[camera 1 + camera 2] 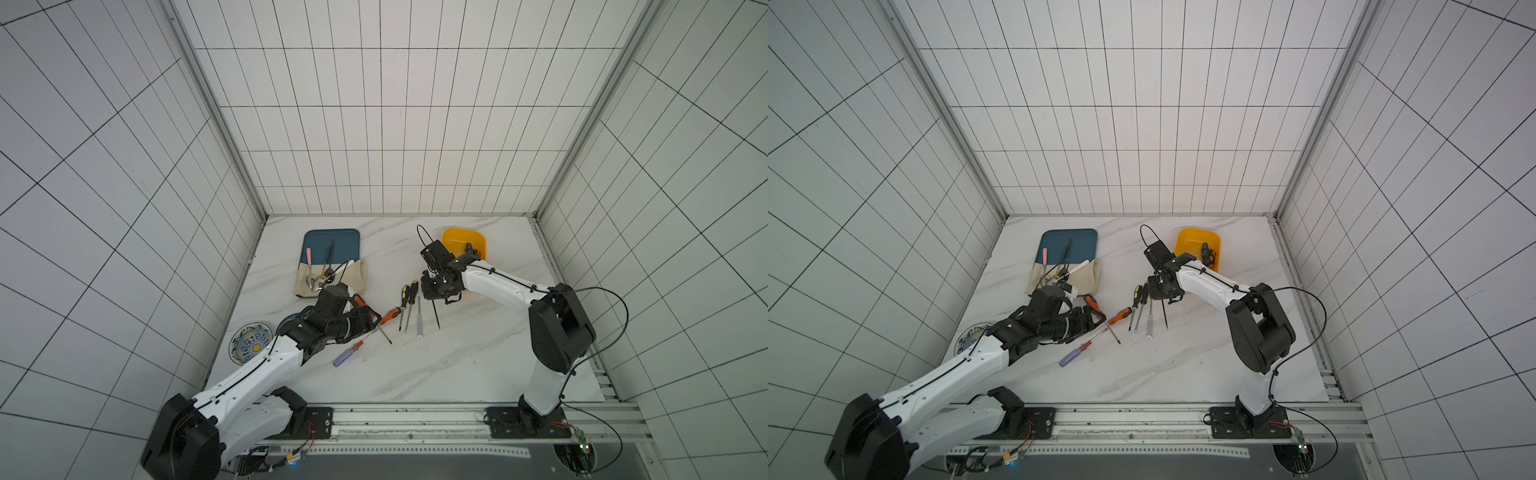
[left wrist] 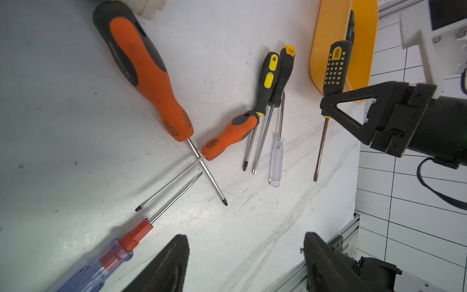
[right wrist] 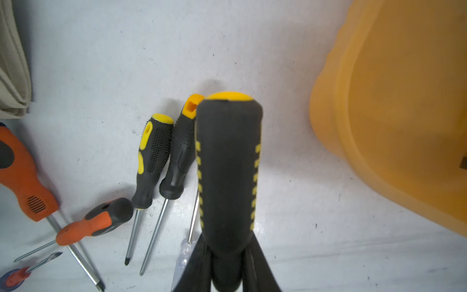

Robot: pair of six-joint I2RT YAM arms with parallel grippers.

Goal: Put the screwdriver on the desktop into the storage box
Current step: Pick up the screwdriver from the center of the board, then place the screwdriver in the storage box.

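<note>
White tiled walls with black grid lines are closing in the white marble worktop [image 1: 457, 365] on three sides. A teal tray [image 1: 345, 239] with a cloth [image 1: 359, 274] and spoons [image 1: 311, 280] is lying at the far side. A patterned plate [image 1: 249, 343] is lying near the left edge, and loose screwdrivers [image 1: 409, 299] are lying in the middle. The storage box [image 1: 455, 237] is sitting at the far right, with a dark tool [image 1: 469, 249] inside.

The right arm [image 1: 498, 282] is bending over near the box. The right fingers [image 3: 195, 275] are clamping the black-and-yellow screwdriver [image 3: 227, 177] at the handle's shaft end, with the handle raised off the worktop and outside the box. The left arm [image 1: 257, 370] is reaching low, the left fingers [image 2: 171, 263] spread wide and gripping nothing.
</note>
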